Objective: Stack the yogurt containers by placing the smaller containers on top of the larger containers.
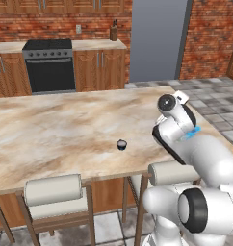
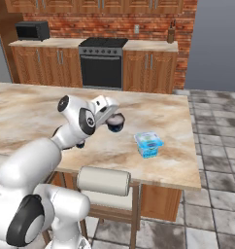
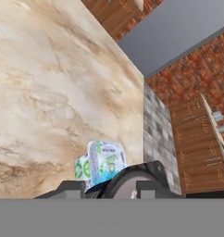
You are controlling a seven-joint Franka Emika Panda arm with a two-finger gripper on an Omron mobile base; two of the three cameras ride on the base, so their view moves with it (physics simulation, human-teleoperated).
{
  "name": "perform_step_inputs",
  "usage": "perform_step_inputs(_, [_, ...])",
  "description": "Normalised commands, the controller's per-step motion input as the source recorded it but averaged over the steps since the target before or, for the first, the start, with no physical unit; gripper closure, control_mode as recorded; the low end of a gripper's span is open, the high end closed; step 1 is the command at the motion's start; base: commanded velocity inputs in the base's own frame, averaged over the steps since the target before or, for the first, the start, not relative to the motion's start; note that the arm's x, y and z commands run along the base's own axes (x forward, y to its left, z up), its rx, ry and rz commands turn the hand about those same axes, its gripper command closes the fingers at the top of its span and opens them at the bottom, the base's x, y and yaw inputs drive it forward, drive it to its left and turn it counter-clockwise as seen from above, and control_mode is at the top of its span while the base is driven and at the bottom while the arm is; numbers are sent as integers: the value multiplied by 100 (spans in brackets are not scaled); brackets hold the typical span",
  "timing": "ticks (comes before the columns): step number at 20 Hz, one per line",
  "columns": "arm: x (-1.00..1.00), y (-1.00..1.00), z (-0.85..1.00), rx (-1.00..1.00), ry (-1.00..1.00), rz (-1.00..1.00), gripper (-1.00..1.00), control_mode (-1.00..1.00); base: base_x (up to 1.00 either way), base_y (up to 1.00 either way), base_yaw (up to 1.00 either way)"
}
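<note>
Gripper (image 2: 116, 121) clamped on one small round dark cup w/ pale top (image 2: 117, 122), held above marble counter (image 2: 177, 160), near pale blue squarish tub (image 2: 149, 144). Nothing stacked yet; 2nd dark cup (image 1: 121, 144) sits well apart.

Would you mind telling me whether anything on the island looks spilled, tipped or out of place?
Nothing stands out. The tub stands upright near the counter's right end, one dark cup sits upright alone mid-counter, and the end effector holds another cup above the surface. No spills.
</note>
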Motion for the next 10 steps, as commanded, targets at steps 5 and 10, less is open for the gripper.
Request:
perform_step_inputs(5, [-14, -16, 13, -5, 0, -1, 100, -100, 0, 0, 0])
perform_step_inputs(10, [-12, -21, 6, -3, 0, -1, 100, -100, 0, 0, 0])
